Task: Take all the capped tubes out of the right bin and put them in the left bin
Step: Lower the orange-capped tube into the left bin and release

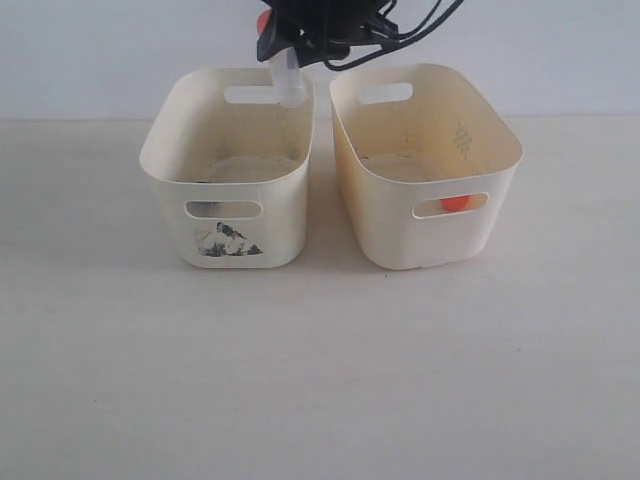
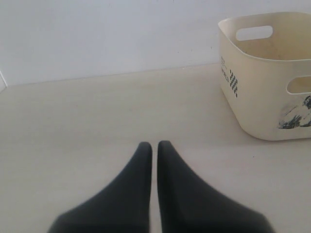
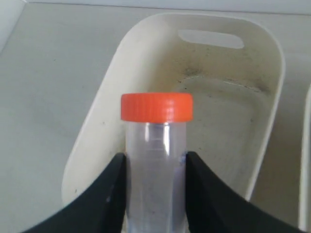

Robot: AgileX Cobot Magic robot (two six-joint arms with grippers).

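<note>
My right gripper [image 3: 156, 162] is shut on a clear capped tube [image 3: 155, 165] with an orange cap [image 3: 156, 107]. It hangs over the far end of the left bin [image 1: 225, 165], the one with the bird print [image 1: 225, 240]; the tube [image 1: 289, 80] shows below the arm. Seen from the right wrist, the bin's inside [image 3: 223, 111] holds no tube. In the right bin [image 1: 425, 160] an orange cap [image 1: 456, 203] shows through the front handle slot. My left gripper [image 2: 154, 145] is shut on nothing, low over the table beside the left bin [image 2: 265, 82].
The two bins stand side by side on a pale table with a white wall behind. Black cables [image 1: 410, 30] hang from the right arm above the bins. Open tabletop lies in front of and on both sides of the bins.
</note>
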